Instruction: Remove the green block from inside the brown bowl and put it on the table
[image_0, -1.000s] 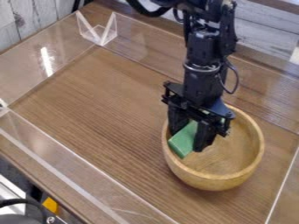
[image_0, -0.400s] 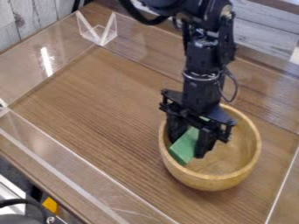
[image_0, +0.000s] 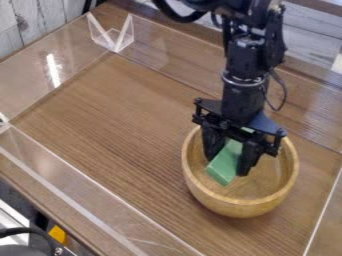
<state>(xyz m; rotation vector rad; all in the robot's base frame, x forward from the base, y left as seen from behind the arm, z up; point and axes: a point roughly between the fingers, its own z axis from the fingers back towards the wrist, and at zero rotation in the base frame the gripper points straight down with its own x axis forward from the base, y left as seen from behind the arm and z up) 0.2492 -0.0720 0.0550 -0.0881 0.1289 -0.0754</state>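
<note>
Black claw (image_0: 238, 152) clamped on flat matte green block (image_0: 229, 162), tilted, inside round light-brown wooden bowl (image_0: 267, 196), lower right of frame. Extraction step under way. Next, probably: lift clear of rim, then over to bare dark wood-grain tabletop (image_0: 120, 110).

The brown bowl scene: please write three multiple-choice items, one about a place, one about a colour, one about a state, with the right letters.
1. Where is the green block?
A. inside the brown bowl
B. on the table beside the bowl
C. on the acrylic wall

2. What colour is the block?
A. red
B. green
C. blue

3. How does the end effector stand?
A. lying sideways on the table
B. raised far above the bowl
C. pointing down into the bowl, fingers on either side of the block

Answers: 1 A, the block lies within the rim. 2 B, it is plainly green. 3 C, the fingers flank the block.
</note>
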